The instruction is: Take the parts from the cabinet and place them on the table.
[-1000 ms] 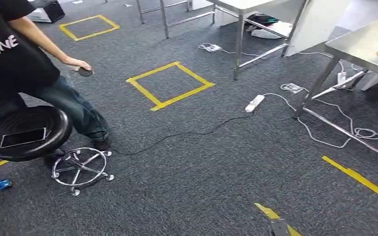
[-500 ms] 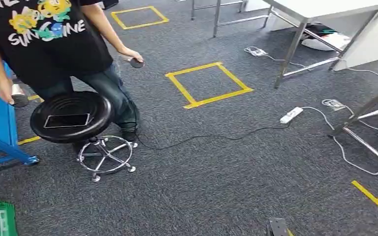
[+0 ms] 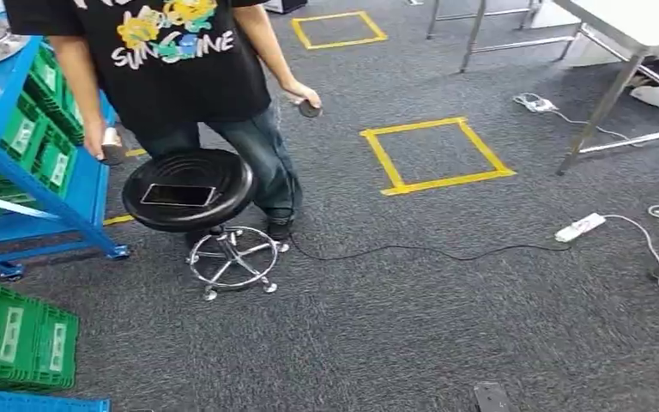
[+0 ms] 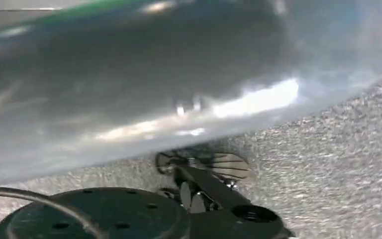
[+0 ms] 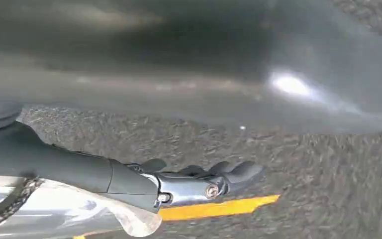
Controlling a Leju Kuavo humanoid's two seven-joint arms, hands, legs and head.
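Since the earlier frames my whole view has swung leftward, so the yellow floor square (image 3: 436, 155) and black stool (image 3: 190, 188) slid right while the blue cabinet (image 3: 31, 157) with its green bins (image 3: 41, 130) came in at the upper left of the frame. Some small items lie in the open on the cabinet's top, at the left edge, but I can't make out whether they are parts, nor whether those bins hold any; the counter (image 3: 643, 21) lies at the upper right. My left robot hand (image 4: 206, 167) and right robot hand (image 5: 204, 181) hang over carpet, fingers loosely apart and holding nothing; I judge the left arm nearer the cabinet.
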